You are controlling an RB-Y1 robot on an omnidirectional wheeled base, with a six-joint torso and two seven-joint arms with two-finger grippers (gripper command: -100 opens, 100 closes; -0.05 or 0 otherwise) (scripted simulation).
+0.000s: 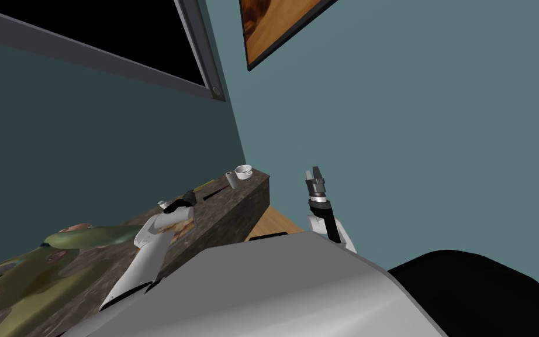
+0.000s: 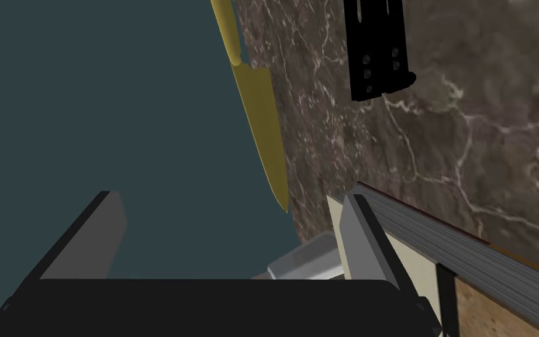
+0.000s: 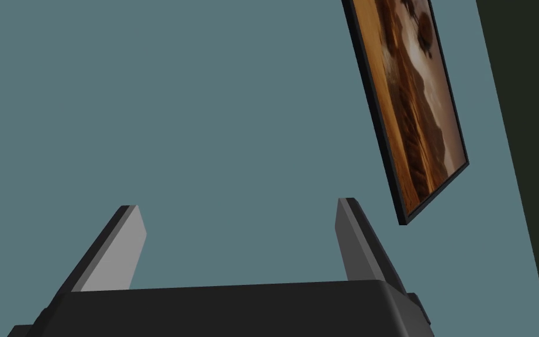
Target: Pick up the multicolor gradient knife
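A yellow-olive knife [image 2: 258, 117] lies along the back edge of the dark marble counter [image 2: 473, 134], against the teal wall, its blade tip pointing toward my hand. My left gripper [image 2: 227, 234] hovers open just short of that tip, with nothing between its fingers [image 2: 360, 240]. In the head view the left gripper [image 1: 186, 199] reaches over the counter [image 1: 245, 202]. My right gripper [image 1: 315, 174] is raised beside the counter's end, and its fingers [image 3: 123, 246] stand open and hold nothing.
A black flat tool [image 2: 378, 52] lies on the counter to the right of the knife. A book [image 2: 449, 246] sits right beside my left gripper's one finger, with a small grey block [image 2: 306, 260] by it. A white cup [image 1: 243, 171] and a grey cylinder [image 1: 231, 180] stand at the counter's far end.
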